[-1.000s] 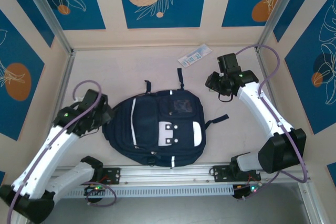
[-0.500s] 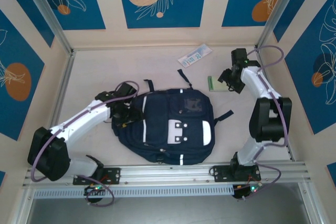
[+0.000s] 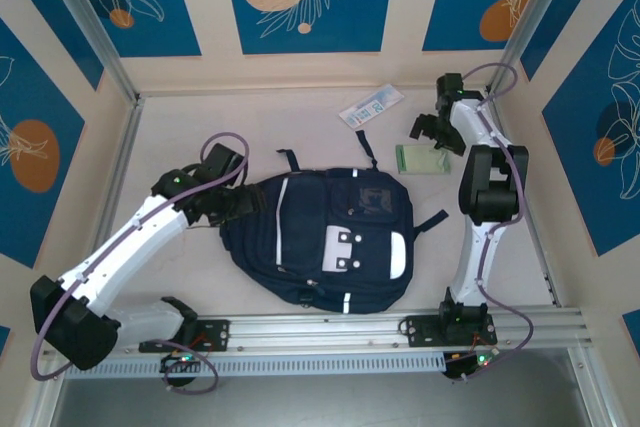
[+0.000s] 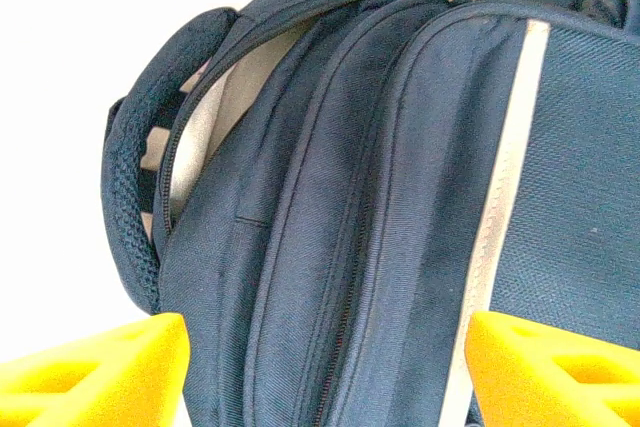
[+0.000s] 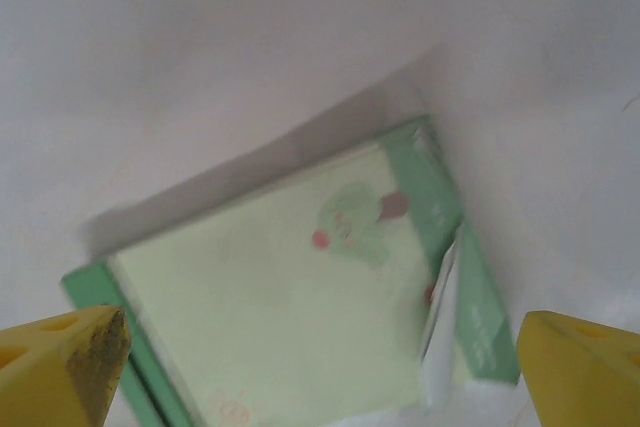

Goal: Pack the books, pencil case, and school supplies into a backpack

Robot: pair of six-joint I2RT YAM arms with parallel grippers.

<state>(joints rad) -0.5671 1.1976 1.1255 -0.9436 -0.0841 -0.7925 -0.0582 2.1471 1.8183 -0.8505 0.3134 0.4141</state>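
Observation:
The dark navy backpack (image 3: pixel 325 242) lies flat mid-table, its white patch up. My left gripper (image 3: pixel 240 205) is at its left edge. In the left wrist view the backpack (image 4: pixel 400 197) is very close, its main zip gaping on pale lining (image 4: pixel 215 117); my left gripper (image 4: pixel 325 377) is open, with zippered fabric between the yellow fingertips (image 4: pixel 100 367). The school supplies packet (image 3: pixel 372 105) lies near the back wall. My right gripper (image 3: pixel 425 135) hangs open just behind a pale green flat pad (image 3: pixel 420 159). In the right wrist view the right gripper (image 5: pixel 320 347) is above the pad (image 5: pixel 270 317), apart from it.
A black strap (image 3: pixel 430 222) trails from the backpack's right side. An aluminium rail (image 3: pixel 320 327) runs along the near edge. Metal posts (image 3: pixel 110 57) and panelled walls close in the table on three sides.
My right gripper opened wide and drew back toward the rear wall, leaving the green pad on the table. The left arm swung in against the backpack, which shifted slightly right.

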